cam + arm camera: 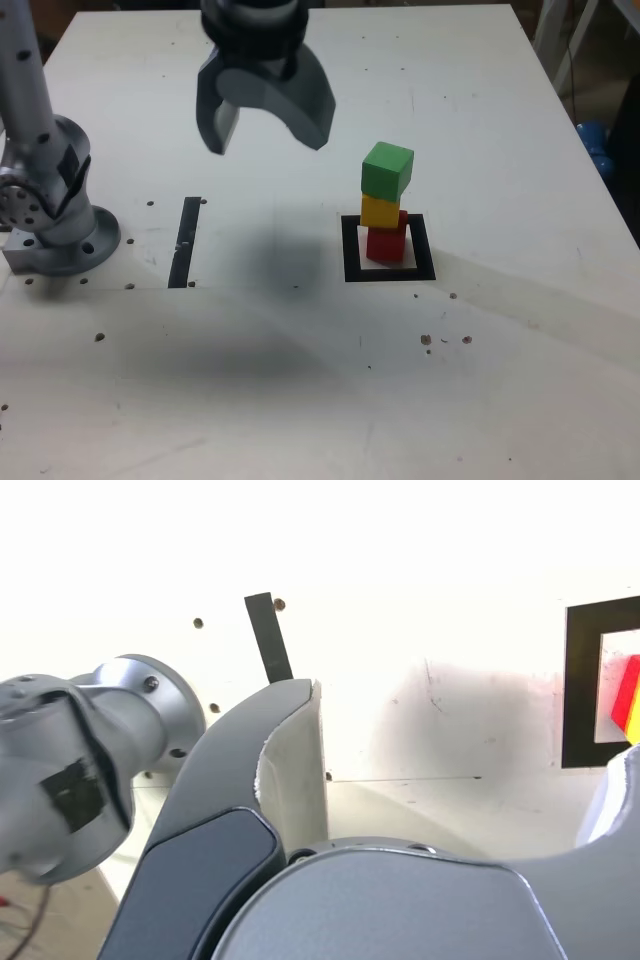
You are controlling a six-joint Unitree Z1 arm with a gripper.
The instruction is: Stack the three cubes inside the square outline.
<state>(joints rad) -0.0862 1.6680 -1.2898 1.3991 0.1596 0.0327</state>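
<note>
Three cubes stand stacked inside the square outline [389,249]: the red cube [386,243] at the base, the yellow cube [380,211] on it, and the green cube [387,170] on top, turned a little and overhanging slightly. My gripper [268,135] hangs open and empty above the table, up and toward the exterior view's left of the stack, well apart from it. In the wrist view one finger [290,755] fills the foreground, with the square outline [583,685] and slivers of the red cube [626,685] and yellow cube [635,718] at the frame's edge.
The arm's base [60,235] sits at the exterior view's left. A thin black strip [186,241] lies between the base and the outline. Small screw holes dot the white table [300,380]. Blue objects [595,145] lie off the table at the exterior view's right.
</note>
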